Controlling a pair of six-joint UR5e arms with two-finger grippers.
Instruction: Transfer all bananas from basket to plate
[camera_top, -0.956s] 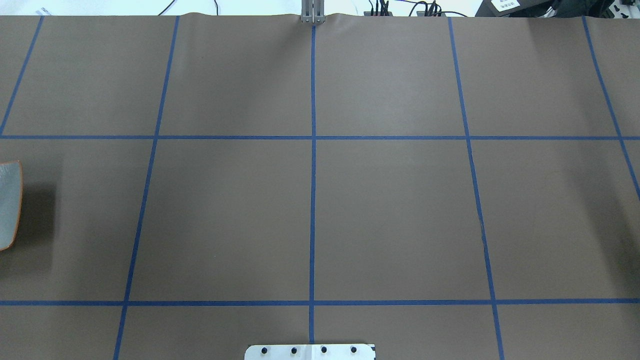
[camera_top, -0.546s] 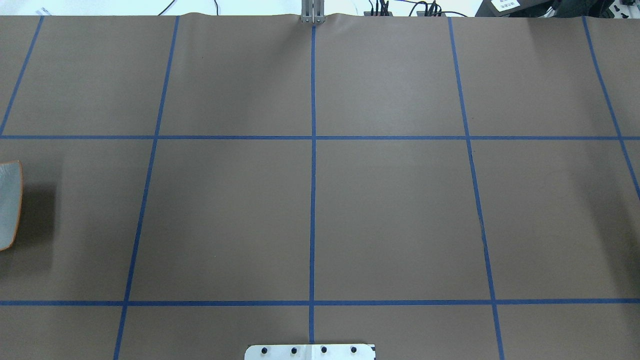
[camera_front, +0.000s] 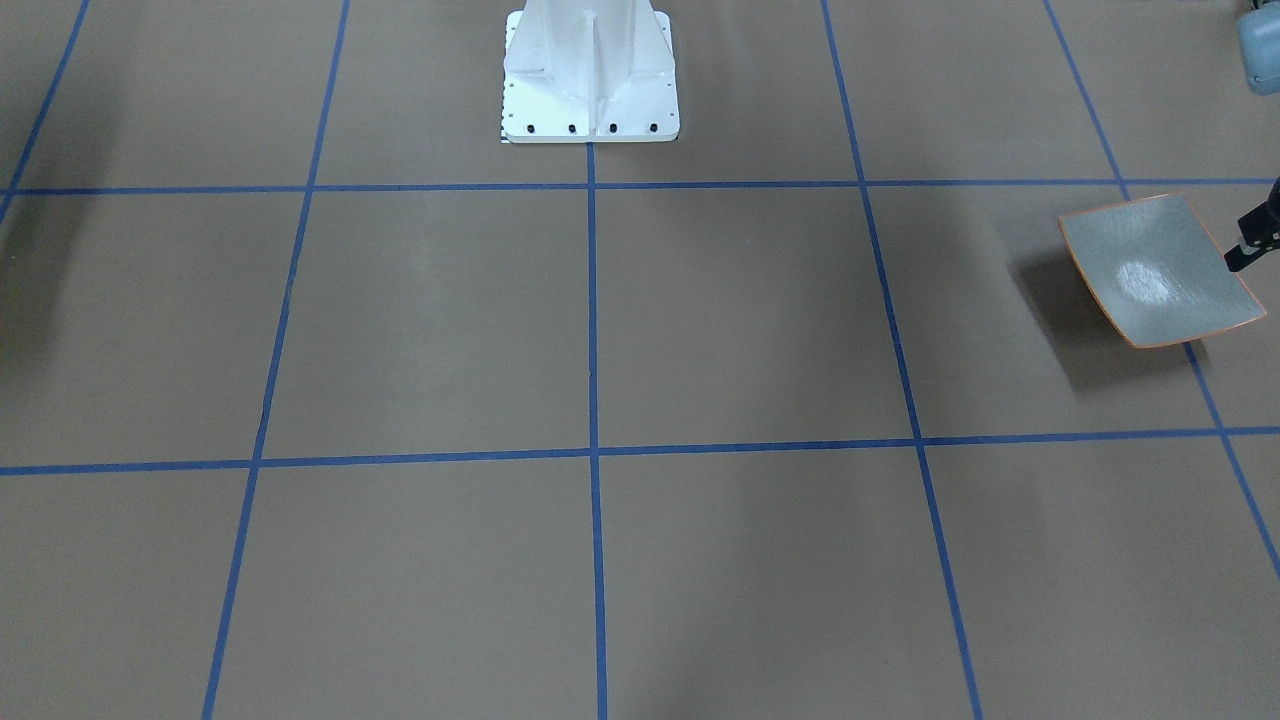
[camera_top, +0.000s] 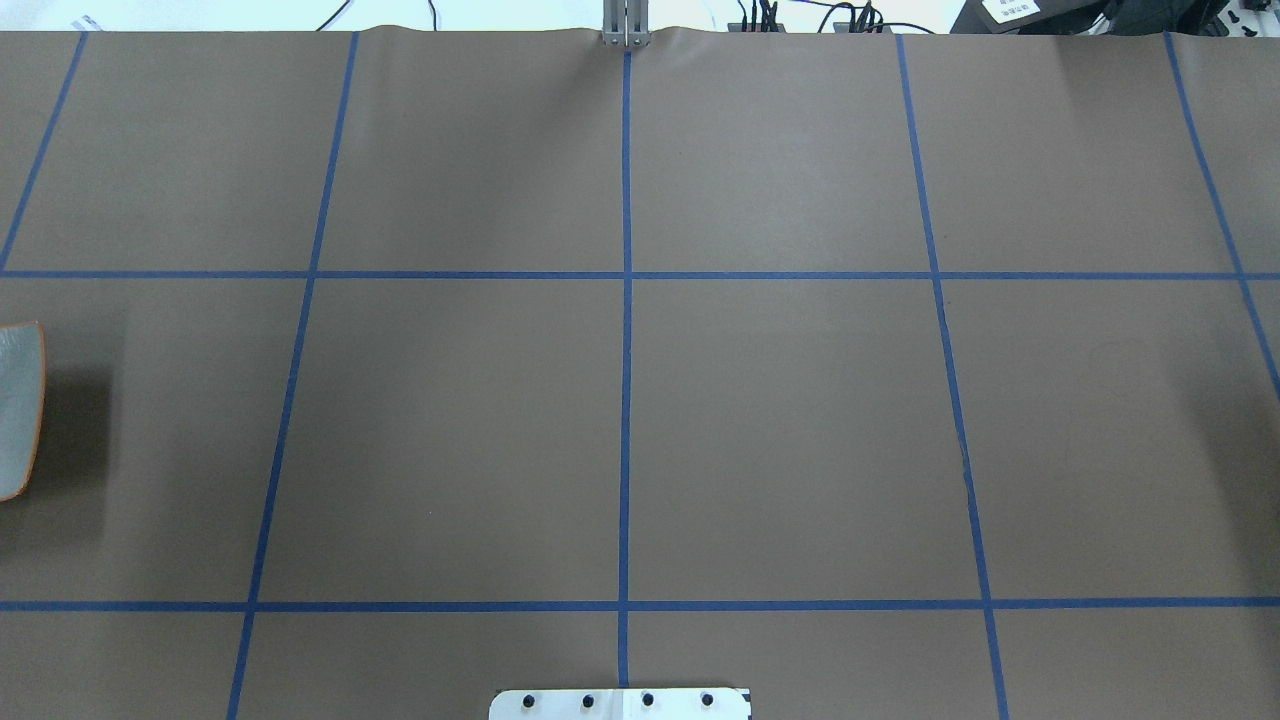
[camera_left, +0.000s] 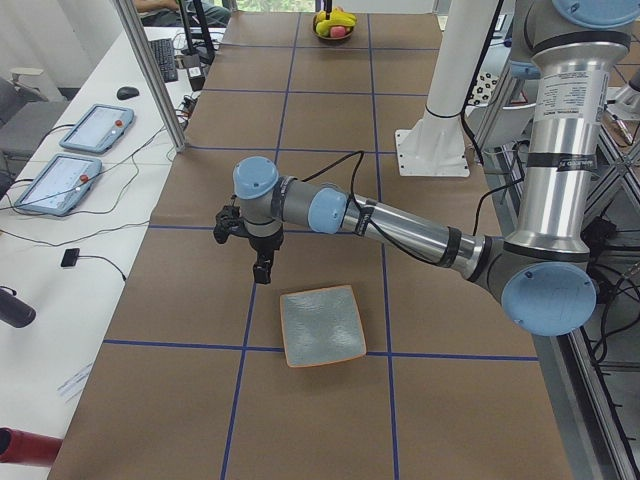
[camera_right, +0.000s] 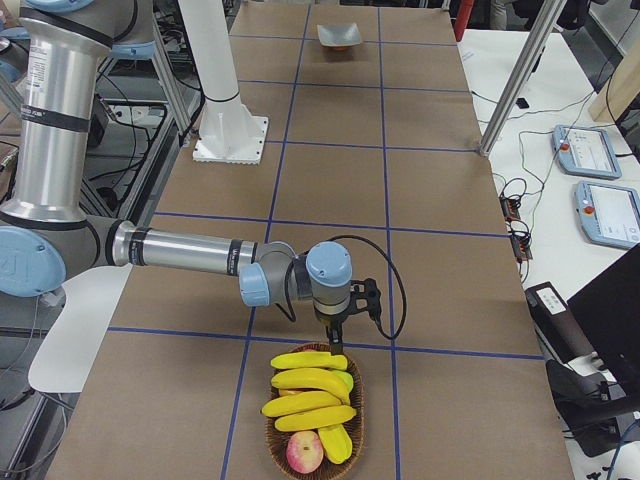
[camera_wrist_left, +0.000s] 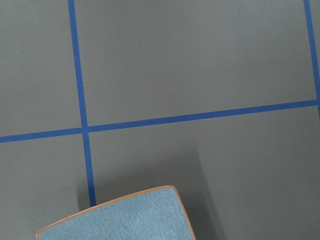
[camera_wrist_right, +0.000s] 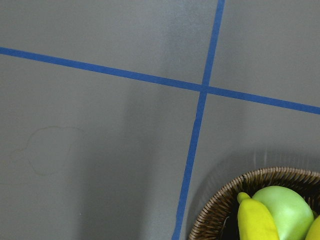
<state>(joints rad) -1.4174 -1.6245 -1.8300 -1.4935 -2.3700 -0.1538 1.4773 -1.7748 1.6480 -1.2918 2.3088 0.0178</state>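
One basket (camera_right: 356, 432), table's (camera_top: 800, 400) right end, near its edge: at least four bananas (camera_right: 310, 381), one reddish fruit (camera_right: 305, 452) inside. One plate (camera_left: 322, 326), left end, well apart. By plate, left gripper (camera_left: 262, 270); over basket rim, right gripper (camera_right: 335, 336) (open).

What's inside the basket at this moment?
A pile of yellow bananas lies across the wicker basket, with a pinkish round fruit at one end and a green round fruit beside them. Whatever lies beneath the bananas, and the basket floor, is covered.
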